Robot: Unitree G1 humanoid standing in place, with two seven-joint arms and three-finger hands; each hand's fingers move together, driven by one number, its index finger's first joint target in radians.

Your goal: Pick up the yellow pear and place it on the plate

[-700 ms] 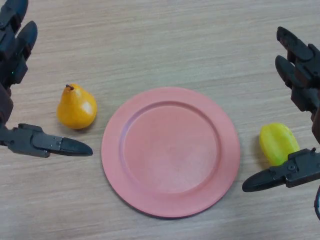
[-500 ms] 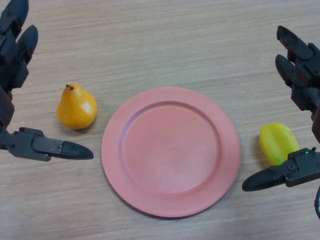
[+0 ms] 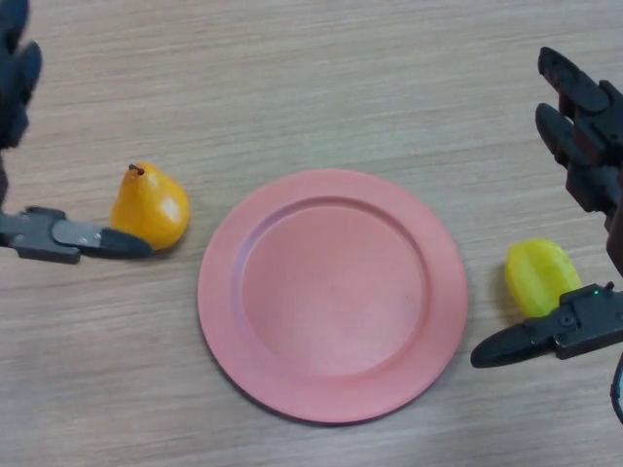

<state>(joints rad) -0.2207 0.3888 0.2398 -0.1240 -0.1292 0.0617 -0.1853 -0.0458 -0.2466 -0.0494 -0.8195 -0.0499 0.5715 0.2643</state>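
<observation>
A yellow-orange pear (image 3: 151,206) with a brown stem stands upright on the wooden table, left of a round pink plate (image 3: 332,292). The plate has nothing on it. My left hand (image 3: 58,236) is at the left edge, open, its thumb tip reaching in front of the pear's lower left side and its fingers (image 3: 14,68) far behind and to the left. My right hand (image 3: 584,146) is open at the right edge, its fingers behind and its thumb (image 3: 545,336) in front of a yellow-green fruit.
The yellow-green star-shaped fruit (image 3: 541,277) lies right of the plate, between the right hand's fingers and thumb. The table top is light wood.
My left hand has moved farther back and to the left; its thumb now sits level with the pear's base in the picture instead of below it. The right hand, the pear and the plate have not moved.
</observation>
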